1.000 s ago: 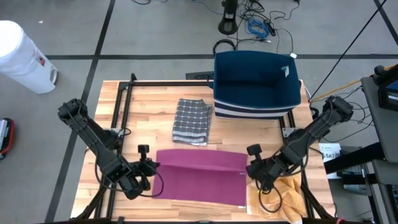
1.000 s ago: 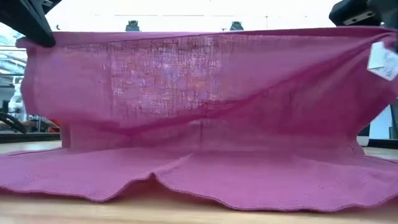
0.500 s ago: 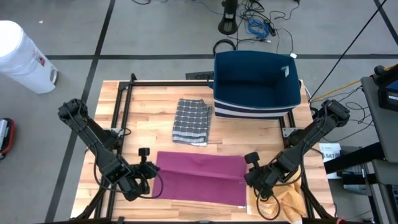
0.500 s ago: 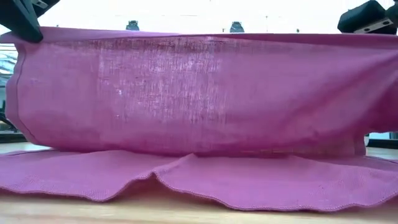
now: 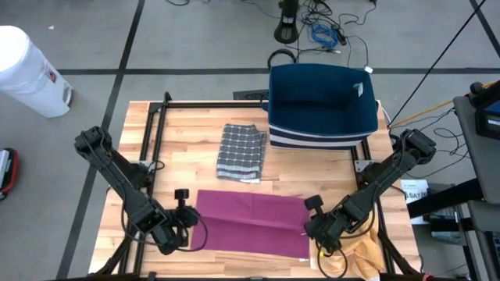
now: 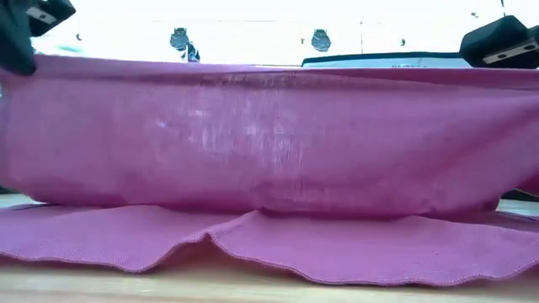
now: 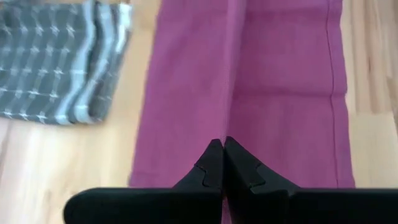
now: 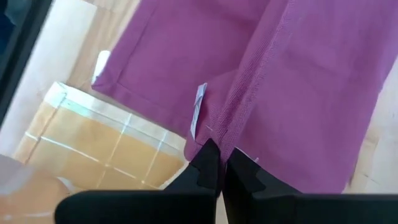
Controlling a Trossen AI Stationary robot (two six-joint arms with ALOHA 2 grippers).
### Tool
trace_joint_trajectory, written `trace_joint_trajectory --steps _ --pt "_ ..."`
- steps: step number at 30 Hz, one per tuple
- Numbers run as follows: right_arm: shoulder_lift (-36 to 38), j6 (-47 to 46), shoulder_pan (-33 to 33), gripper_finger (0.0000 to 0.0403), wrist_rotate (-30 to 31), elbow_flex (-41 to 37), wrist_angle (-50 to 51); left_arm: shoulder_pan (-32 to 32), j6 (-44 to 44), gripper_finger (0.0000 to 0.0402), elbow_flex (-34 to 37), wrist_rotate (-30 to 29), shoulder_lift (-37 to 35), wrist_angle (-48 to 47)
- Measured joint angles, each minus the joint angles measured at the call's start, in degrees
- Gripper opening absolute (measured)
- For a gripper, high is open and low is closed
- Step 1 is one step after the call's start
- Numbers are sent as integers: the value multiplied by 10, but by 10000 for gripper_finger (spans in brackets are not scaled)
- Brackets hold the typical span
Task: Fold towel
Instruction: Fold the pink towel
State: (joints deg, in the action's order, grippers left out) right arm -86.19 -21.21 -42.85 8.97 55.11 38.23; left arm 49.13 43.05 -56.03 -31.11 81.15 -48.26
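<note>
Towel (image 5: 251,222) in magenta is lying at the bench's (image 5: 187,140) near edge, left end effector (image 5: 190,219) and right end effector (image 5: 312,227) each pinching one raised corner, while the blue bin (image 5: 320,105) behind is showing nothing inside.

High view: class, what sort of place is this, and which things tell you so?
Probably a robotics lab or test cell: a wooden table with a black metal frame, loose cables on a grey tiled floor, and equipment beside it.
</note>
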Motion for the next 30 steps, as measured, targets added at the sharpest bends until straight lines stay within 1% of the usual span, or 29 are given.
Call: trace_joint_trajectory --steps 5,8,11,16,19,22,27,30 --pt "0 13 0 0 -5 0 -24 1 1 0 0 26 44 7" --pt "0 17 0 0 -27 0 -43 2 1 0 0 29 60 20" --pt "0 12 0 6 -61 0 -56 3 1 0 0 29 65 29" --pt "0 8 0 26 -81 0 -73 6 2 0 0 29 66 30" --pt "0 16 0 48 -82 0 -87 6 2 0 0 31 66 28" --pt "0 18 0 84 -84 0 -100 6 5 0 1 32 66 29" --pt "0 -10 0 149 -114 0 -108 6 13 0 1 41 66 30" --pt "0 -22 0 172 -123 0 -106 6 15 0 1 42 66 30"
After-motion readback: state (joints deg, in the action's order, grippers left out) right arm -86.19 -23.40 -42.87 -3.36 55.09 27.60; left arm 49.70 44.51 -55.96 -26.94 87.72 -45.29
